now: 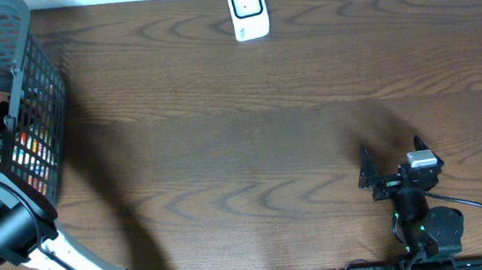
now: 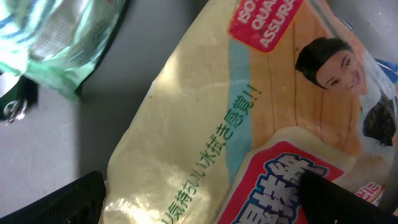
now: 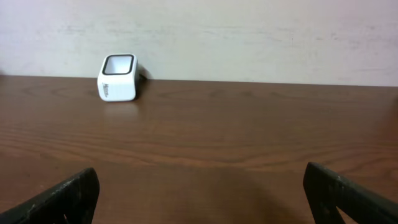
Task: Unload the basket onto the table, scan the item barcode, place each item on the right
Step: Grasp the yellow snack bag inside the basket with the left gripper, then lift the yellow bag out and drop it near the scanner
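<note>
Hovering inside the plastic basket, the left gripper stands spread over a yellow packet of wipes, not gripping it. Its glossy film could slip or crumple when pinched. No barcode shows on this face, so it may meet the barcode scanner wrong side out. The right gripper sits spread, empty

The yellow packet runs off the left wrist view's edges; the basket mesh perhaps hides it overhead
</note>
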Robot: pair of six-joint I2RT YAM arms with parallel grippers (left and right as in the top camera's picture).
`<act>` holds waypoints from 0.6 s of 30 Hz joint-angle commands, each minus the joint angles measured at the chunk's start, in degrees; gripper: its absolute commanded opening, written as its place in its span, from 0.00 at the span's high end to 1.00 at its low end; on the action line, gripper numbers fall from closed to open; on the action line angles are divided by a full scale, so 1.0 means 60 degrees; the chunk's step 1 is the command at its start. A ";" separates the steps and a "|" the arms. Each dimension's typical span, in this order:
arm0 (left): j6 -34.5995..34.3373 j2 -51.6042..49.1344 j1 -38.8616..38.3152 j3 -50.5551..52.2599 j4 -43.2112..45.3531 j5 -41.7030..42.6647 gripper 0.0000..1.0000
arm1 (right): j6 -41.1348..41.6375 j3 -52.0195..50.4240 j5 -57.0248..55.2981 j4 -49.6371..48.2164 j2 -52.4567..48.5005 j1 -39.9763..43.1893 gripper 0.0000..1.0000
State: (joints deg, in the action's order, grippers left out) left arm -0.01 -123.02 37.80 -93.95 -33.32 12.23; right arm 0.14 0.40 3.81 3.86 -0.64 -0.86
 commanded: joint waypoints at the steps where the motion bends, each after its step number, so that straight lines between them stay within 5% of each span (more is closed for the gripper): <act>1: 0.0251 -0.0601 -0.0018 -0.0040 -0.0124 0.0106 0.01 | -0.0109 -0.0011 -0.0040 0.0040 0.0055 0.0073 0.01; 6: 0.0255 -0.1045 -0.0018 0.0004 -0.0561 0.0106 0.02 | -0.0109 -0.0011 -0.0040 0.0040 0.0055 0.0073 0.01; 10: 0.0277 -0.1501 -0.0018 0.0007 -0.0962 0.0102 0.40 | -0.0109 -0.0011 -0.0040 0.0040 0.0055 0.0073 0.01; 13: 0.0291 -0.1508 -0.0018 -0.0004 -0.1093 0.0106 0.87 | -0.0109 -0.0011 -0.0040 0.0040 0.0055 0.0073 0.01; 18: 0.0135 -0.0838 -0.0015 -0.0168 -0.1126 0.0135 0.93 | -0.0109 -0.0011 -0.0040 0.0040 0.0055 0.0073 0.01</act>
State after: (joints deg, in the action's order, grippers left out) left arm 0.71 -125.38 38.17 -97.65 -38.20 16.53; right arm 0.14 0.40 3.81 3.86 -0.64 -0.86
